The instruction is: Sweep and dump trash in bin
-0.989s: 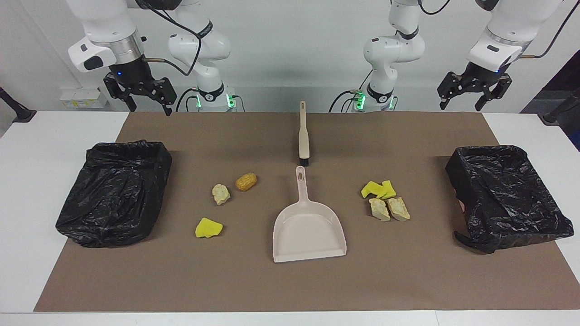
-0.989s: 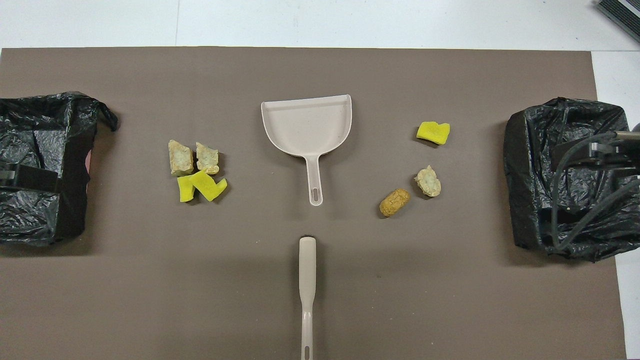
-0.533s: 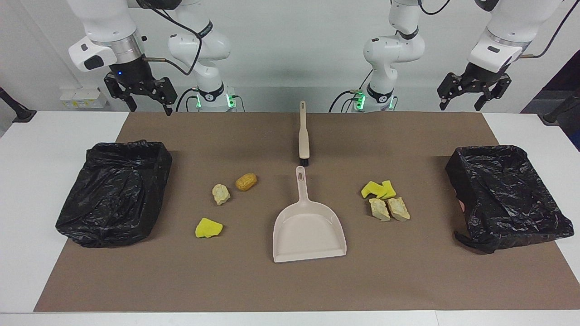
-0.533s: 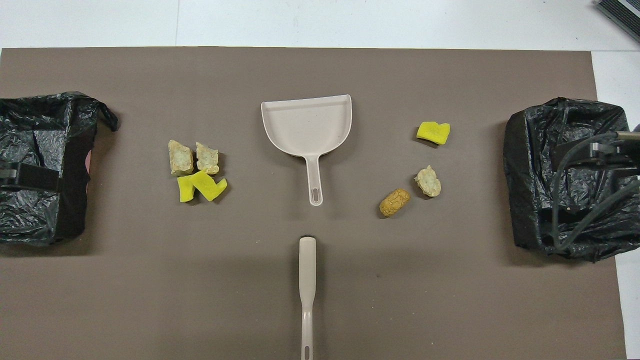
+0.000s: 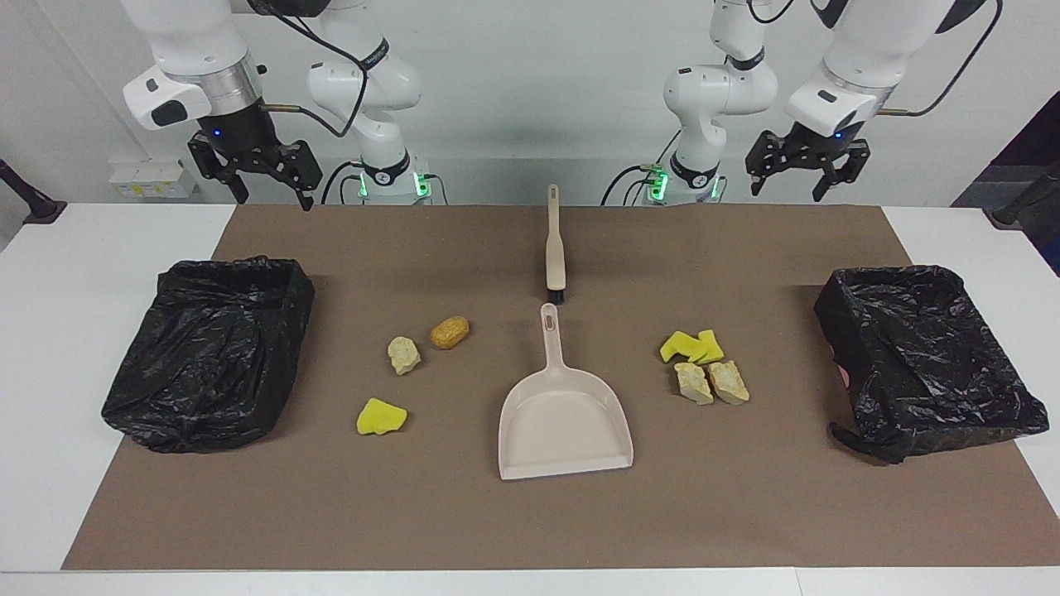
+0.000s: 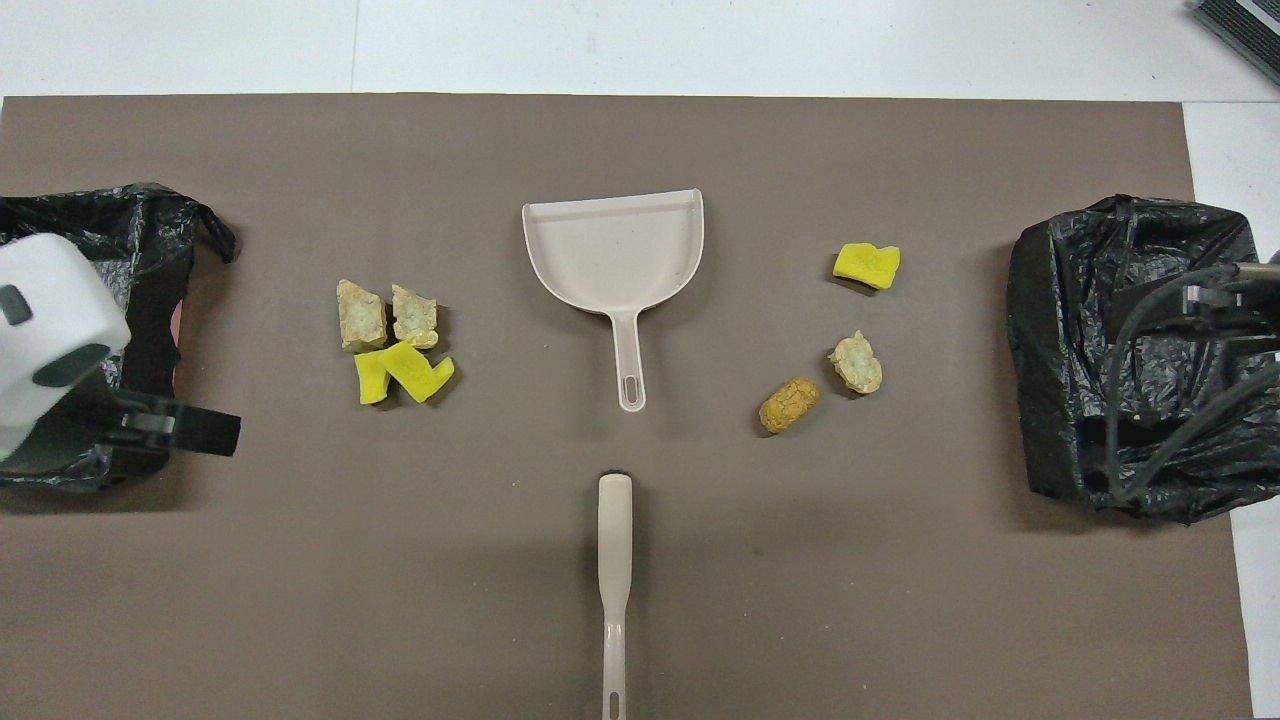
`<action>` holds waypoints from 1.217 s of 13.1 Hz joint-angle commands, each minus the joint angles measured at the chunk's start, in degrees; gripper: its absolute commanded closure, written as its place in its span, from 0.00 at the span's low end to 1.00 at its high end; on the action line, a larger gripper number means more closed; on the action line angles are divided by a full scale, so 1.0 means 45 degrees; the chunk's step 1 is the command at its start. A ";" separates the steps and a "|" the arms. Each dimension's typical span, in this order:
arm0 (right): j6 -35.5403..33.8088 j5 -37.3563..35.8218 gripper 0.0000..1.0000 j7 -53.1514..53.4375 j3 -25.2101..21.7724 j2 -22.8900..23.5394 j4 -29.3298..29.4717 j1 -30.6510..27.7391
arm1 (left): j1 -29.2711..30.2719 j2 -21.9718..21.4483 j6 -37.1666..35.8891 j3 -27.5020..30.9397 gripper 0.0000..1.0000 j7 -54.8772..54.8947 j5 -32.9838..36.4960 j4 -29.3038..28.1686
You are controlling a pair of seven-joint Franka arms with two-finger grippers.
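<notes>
Stage: nothing swept yet. All seven scraps are lying loose on the brown mat (image 5: 745,513) covering the white desk (image 5: 58,348).

Trash, right arm's end: orange-brown peanut-shaped lump (image 5: 449,332), cream crumbly chunk (image 5: 403,354) just beside it, yellow sponge piece (image 5: 380,416) lying farther from the robots.

Trash, left arm's end: two yellow sponge pieces (image 5: 691,346) touching two cream crumbly chunks (image 5: 710,382), one tight cluster.

Tools: beige plastic dustpan (image 5: 564,414) sitting empty mid-mat, handle toward the robots; beige long-handled brush (image 5: 554,247) lying untouched, nearer to the robots, bristles by the dustpan handle.

Bins: two black-bag-lined bins (image 5: 211,352) (image 5: 927,360), one at each end; no scraps are showing in either.

Left end effector (image 5: 805,170): hanging over its end of the mat, fingers spread, carrying nothing. Right end effector (image 5: 257,172): waiting above its end of the mat, fingers apart, carrying nothing.

Remaining: picking up tools, sweeping, dumping.

Markings: no readable brand, label or writing.
</notes>
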 commanded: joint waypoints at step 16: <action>0.3947 -0.0202 0.00 0.3303 0.0203 0.6252 0.3139 0.4045 | -0.9791 0.0797 0.8265 0.0171 0.00 -0.9740 -0.0615 -0.7458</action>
